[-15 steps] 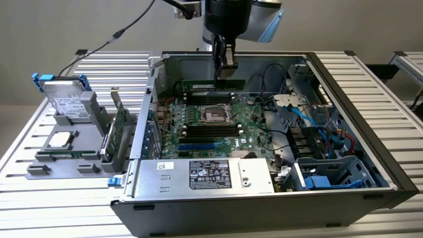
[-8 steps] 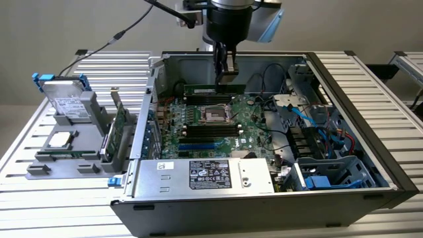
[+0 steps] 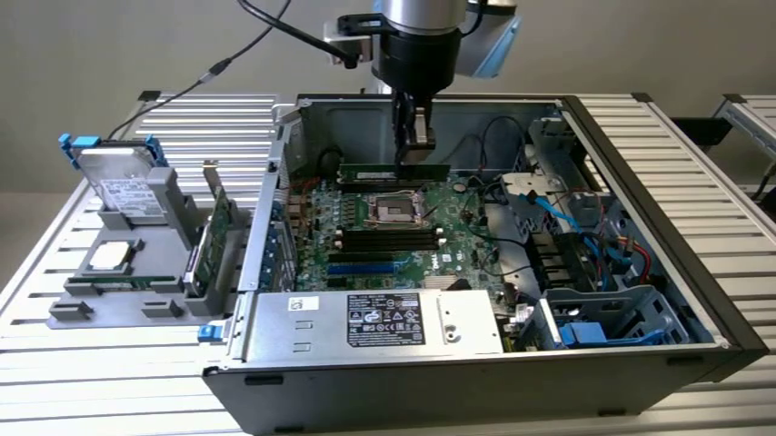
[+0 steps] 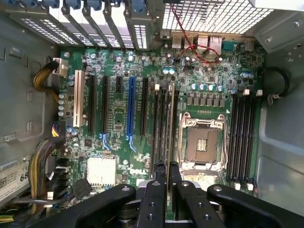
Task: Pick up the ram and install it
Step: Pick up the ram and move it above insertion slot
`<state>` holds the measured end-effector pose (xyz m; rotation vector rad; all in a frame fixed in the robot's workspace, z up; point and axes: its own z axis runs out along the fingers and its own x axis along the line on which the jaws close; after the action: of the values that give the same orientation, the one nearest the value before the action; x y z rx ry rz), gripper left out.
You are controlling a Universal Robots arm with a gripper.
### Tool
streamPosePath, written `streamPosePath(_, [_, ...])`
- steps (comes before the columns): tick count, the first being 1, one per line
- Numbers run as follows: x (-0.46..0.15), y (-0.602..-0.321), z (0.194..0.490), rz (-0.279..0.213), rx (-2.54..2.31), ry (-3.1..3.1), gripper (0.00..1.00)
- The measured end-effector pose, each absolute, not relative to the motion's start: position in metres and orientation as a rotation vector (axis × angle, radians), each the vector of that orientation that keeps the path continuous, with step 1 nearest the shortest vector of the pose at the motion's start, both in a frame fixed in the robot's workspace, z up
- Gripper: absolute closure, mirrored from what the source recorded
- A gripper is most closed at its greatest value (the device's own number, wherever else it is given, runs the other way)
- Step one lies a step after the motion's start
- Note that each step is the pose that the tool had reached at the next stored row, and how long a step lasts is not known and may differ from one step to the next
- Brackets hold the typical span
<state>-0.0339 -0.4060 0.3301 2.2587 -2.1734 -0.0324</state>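
Above the one motherboard (image 3: 318, 247), one ram (image 3: 391, 173) tight between the single gripper's (image 3: 419, 143) two fingers (image 4: 159, 172).

Workbench (image 3: 715, 182) of ribbed metal slats against a plain, pale wall (image 3: 122, 45); second slatted bench (image 3: 754, 113) at the exterior view's right edge. Lighting soft, even.

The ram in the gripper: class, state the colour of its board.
The ram is green; the exterior view shows it best.

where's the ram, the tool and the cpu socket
the ram (image 3: 388, 172), exterior view, middle of the green stick
the tool (image 3: 419, 145), exterior view, between its fingertips
the cpu socket (image 4: 203, 145), wrist view, centre of the socket
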Motion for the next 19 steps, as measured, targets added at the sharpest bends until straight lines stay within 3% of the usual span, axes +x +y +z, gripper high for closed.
streamPosePath(19, [-0.032,-0.402,0.298,-0.028,2.243,-2.194,0.87])
